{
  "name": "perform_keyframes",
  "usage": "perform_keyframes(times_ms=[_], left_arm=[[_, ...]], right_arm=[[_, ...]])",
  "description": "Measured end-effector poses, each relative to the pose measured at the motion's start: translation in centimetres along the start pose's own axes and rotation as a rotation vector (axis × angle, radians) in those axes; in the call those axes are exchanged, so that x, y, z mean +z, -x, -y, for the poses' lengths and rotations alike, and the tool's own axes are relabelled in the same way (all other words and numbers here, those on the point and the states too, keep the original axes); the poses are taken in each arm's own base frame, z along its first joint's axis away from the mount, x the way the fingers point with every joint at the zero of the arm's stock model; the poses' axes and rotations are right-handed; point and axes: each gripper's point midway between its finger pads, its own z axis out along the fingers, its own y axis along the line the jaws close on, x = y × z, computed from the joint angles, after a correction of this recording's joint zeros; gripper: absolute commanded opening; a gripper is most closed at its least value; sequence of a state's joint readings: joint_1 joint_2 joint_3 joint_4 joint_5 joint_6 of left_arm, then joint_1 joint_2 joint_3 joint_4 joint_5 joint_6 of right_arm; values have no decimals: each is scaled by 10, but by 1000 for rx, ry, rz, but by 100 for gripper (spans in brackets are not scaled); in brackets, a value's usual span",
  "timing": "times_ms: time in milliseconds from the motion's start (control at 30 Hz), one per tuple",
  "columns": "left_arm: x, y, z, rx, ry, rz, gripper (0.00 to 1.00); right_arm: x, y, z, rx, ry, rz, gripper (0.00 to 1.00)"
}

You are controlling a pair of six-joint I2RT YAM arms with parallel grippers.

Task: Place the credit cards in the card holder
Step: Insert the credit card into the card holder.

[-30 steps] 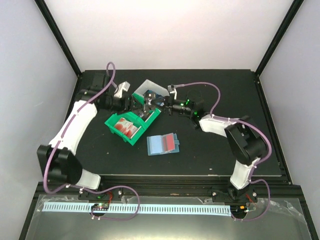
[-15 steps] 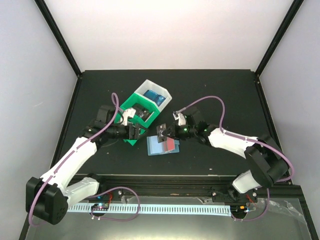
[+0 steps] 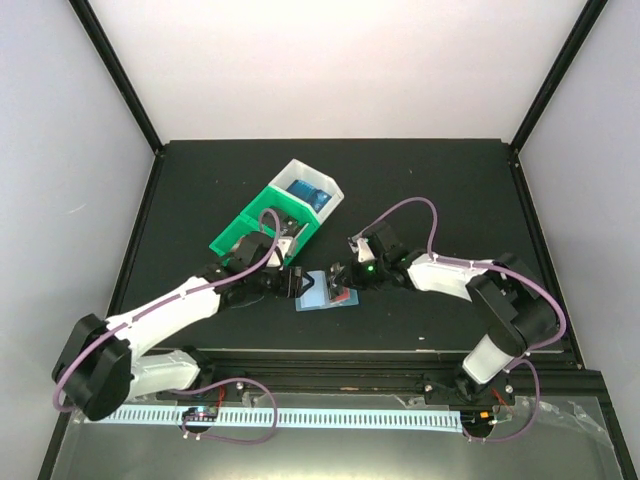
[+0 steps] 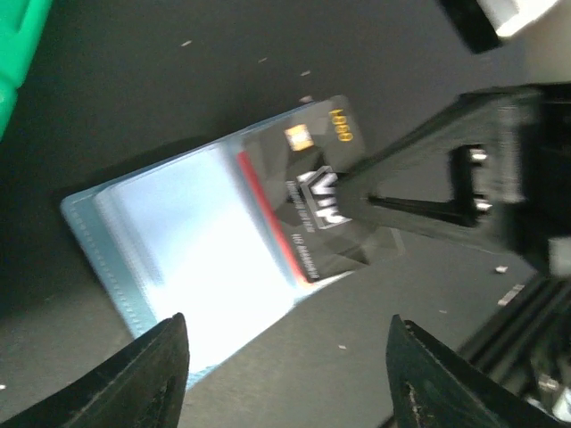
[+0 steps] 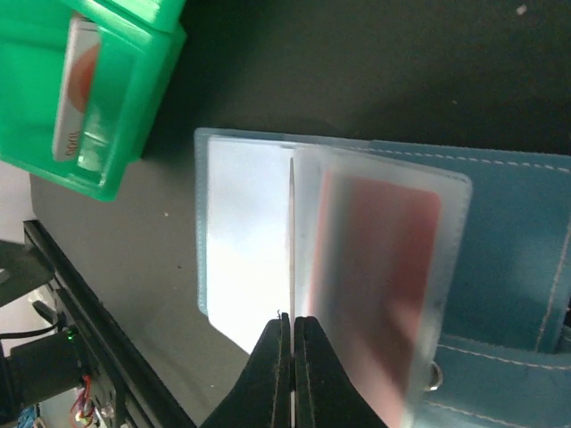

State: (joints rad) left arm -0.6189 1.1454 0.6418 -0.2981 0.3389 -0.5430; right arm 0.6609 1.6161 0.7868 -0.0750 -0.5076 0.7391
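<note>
The teal card holder [image 3: 318, 294] lies open on the black mat, a red card [image 5: 384, 259] showing in one clear pocket. My right gripper [image 5: 292, 323] is shut on a black credit card [image 4: 323, 198], seen edge-on [image 5: 292, 232] in its own view, with the card's lower edge over the holder's [image 5: 517, 232] pockets. My left gripper [image 4: 285, 374] hovers open just left of the holder [image 4: 169, 259], nothing between its fingers [image 4: 152, 370]. More red-and-white cards [image 5: 76, 89] sit in the green bin [image 3: 240, 232].
The green bin [image 5: 134, 53] stands just behind and left of the holder, and a white bin [image 3: 315, 188] with blue cards touches its far end. The table's front rail [image 3: 380, 355] runs close below the holder.
Both arms have swung from the bins down toward the card holder. The right gripper brought the black card with it. The left gripper now hovers at the holder's left edge.
</note>
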Motion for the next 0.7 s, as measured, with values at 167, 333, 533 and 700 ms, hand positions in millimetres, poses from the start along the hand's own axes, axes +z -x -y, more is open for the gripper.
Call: perform_keyframes(times_ms=[167, 333, 533, 700], left_arm=[[24, -19, -26, -50, 119, -58, 51], [39, -33, -40, -64, 212, -86, 48], [48, -44, -61, -82, 332, -101, 44], [52, -52, -68, -91, 381, -115, 38]], right_arm=[[8, -7, 12, 17, -5, -10, 1], [10, -4, 7, 17, 29, 6, 1], [16, -5, 8, 42, 68, -9, 1], [20, -8, 12, 70, 83, -27, 1]])
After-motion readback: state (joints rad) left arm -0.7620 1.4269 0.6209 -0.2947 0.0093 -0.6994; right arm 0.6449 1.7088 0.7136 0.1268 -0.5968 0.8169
